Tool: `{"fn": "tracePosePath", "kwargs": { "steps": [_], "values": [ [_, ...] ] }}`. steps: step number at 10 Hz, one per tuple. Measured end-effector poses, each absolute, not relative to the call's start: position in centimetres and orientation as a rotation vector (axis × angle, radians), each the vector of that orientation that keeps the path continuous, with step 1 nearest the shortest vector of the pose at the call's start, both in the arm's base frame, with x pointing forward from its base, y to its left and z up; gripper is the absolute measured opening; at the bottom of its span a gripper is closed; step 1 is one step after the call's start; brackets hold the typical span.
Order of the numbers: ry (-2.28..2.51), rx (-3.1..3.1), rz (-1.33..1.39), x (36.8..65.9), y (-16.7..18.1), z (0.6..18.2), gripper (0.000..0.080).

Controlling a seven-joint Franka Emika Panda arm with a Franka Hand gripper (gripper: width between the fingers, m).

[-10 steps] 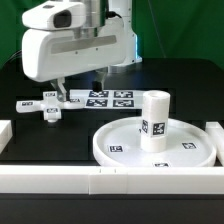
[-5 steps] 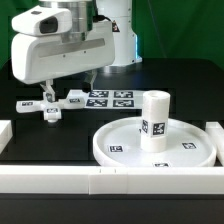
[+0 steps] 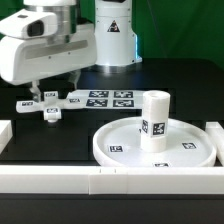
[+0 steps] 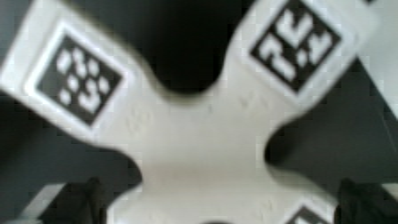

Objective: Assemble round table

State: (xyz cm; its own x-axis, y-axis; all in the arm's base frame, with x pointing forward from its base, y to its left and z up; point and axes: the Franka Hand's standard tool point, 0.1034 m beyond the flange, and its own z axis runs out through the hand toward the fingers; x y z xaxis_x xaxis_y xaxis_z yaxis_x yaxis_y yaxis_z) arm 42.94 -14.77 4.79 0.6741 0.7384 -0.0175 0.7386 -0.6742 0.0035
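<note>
The cross-shaped foot (image 3: 48, 105) lies flat on the black table at the exterior view's left; it fills the wrist view (image 4: 196, 130), tags facing up. My gripper (image 3: 48, 92) hangs just above it, open and empty. In the wrist view the gripper (image 4: 222, 205) has a dark finger on either side of the foot, with gaps between fingers and foot. The large round disc (image 3: 120, 150) lies at the front right. The short cylinder leg (image 3: 153, 120) stands upright at the disc's centre.
The marker board (image 3: 110, 98) lies beside the foot, toward the middle of the table. White border rails run along the front (image 3: 100, 182), the left edge (image 3: 5, 135) and the right edge (image 3: 214, 132). The arm's base (image 3: 115, 35) stands at the back.
My gripper has moved toward the exterior view's left, from over the marker board's edge to over the cross-shaped foot. The furniture parts have not moved.
</note>
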Motion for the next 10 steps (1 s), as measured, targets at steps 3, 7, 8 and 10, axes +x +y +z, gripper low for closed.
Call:
{"fn": "tracePosePath", "kwargs": {
  "steps": [3,7,8,10],
  "values": [
    [1.245,2.875,-0.025,42.87,-14.74,4.71,0.0649],
    [1.376,2.805,-0.013,43.5,-15.49,4.87,0.0649],
    [1.382,2.804,-0.019,43.38,-15.49,4.67,0.0649],
    [1.411,2.796,-0.035,43.17,-15.26,4.16,0.0649]
  ]
}}
